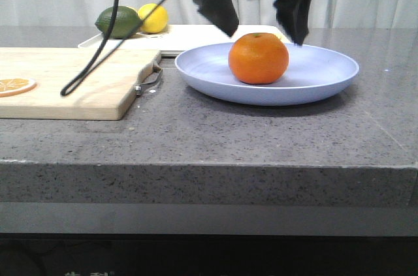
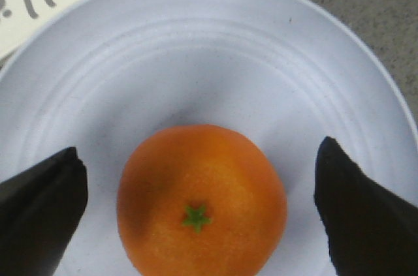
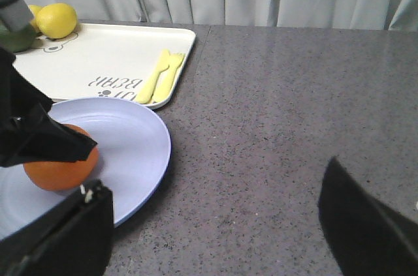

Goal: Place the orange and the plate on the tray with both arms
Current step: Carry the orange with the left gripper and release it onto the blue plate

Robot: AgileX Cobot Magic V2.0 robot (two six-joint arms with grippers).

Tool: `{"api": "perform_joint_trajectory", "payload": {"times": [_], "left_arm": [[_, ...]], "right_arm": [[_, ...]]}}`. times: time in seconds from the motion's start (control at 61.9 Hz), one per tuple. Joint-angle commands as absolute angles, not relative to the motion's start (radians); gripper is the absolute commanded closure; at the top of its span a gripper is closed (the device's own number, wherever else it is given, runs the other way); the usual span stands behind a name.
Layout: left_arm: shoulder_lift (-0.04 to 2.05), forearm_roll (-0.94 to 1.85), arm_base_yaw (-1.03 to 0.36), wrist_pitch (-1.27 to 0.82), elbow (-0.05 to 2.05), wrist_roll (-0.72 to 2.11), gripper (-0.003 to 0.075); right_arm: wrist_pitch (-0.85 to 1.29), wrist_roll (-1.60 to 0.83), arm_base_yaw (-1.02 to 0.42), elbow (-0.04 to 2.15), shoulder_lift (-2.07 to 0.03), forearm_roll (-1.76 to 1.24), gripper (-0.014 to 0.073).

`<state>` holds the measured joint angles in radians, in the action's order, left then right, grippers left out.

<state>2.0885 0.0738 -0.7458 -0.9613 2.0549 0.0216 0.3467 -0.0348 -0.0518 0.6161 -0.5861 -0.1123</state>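
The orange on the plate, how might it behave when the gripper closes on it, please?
The orange is round and sits loose on the smooth plate, so it may roll if nudged off-centre. Its skin looks firm, likely tolerating a gentle squeeze from the open left gripper.

And there's a simple line drawing on the tray [image 3: 98,54], upper left of the right wrist view: short grey slanted strokes and curved lines. Left wrist view's upper-left corner shows cut-off grey strokes and the tip of a yellow utensil.

Orange [image 1: 258,59] (stem up) on plate [image 1: 326,74] beside tray [image 3: 104,61].
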Motion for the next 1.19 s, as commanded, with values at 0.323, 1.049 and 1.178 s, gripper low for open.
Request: {"api": "perform_joint_trajectory", "payload": {"times": [0.323, 1.049, 1.178], "left_arm": [[2.012, 0.041, -0.752, -1.242, 2.263, 0.023, 0.0734], [1.649, -0.092, -0.537, -1.245, 1.864, -0.065, 0.0738], [1.504, -0.082, -0.415, -1.157, 1.664, -0.077, 0.0738]], "right_arm": [[0.272, -0.044, -0.052, 0.654, -0.593, -0.116, -0.0049], [0.323, -0.044, -0.052, 0.654, -0.593, -0.116, -0.0049], [0.333, -0.044, -0.052, 0.654, -0.593, -0.116, -0.0049]]}}
